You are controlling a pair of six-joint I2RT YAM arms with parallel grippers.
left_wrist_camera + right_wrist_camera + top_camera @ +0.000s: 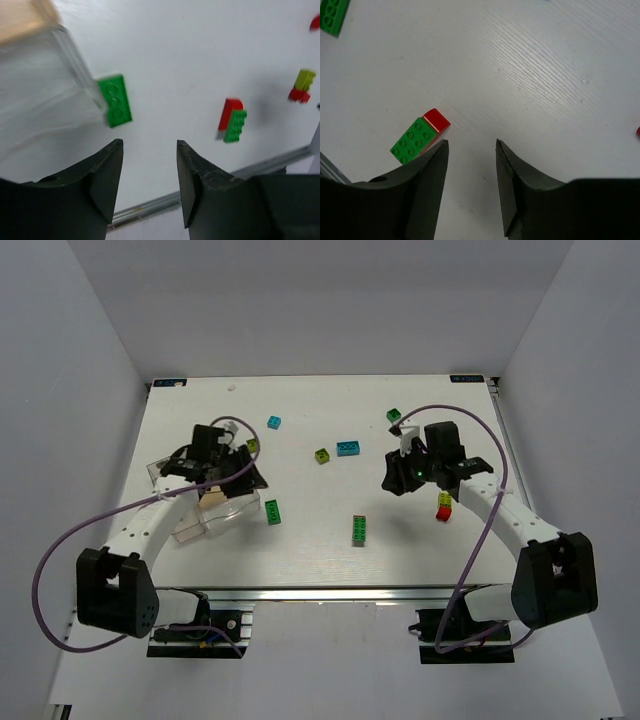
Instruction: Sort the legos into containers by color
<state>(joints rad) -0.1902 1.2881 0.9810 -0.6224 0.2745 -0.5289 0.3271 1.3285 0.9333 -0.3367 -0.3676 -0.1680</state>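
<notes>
a: so, how does the left tool (149, 150) stand?
b: spread wide, nothing between its fingers, hanging over the counter (190, 45) just off the clear wall of the tray (75, 65). the right tool (471, 146) is spread and empty too, well away from the tray.
a: and the bricks?
b: whether any lie in the tray, i can't tell. a green brick (115, 100) lies flat hard by the tray's corner; touching or not, i can't say. farther from the tray sits a green-and-red stack (232, 120), and beyond that a lime-and-red stack (301, 86).
a: which first?
b: i'd guess the green brick, since it's nearest. come straight down over it. one finger would have to slip between brick and tray wall, so if there's no gap, turn the wrist and take it by its ends.
a: the risk?
b: nudging the tray, or shoving the brick under its rim. the stacks probably need both tools to pull apart, so i'd leave them for later.
</notes>
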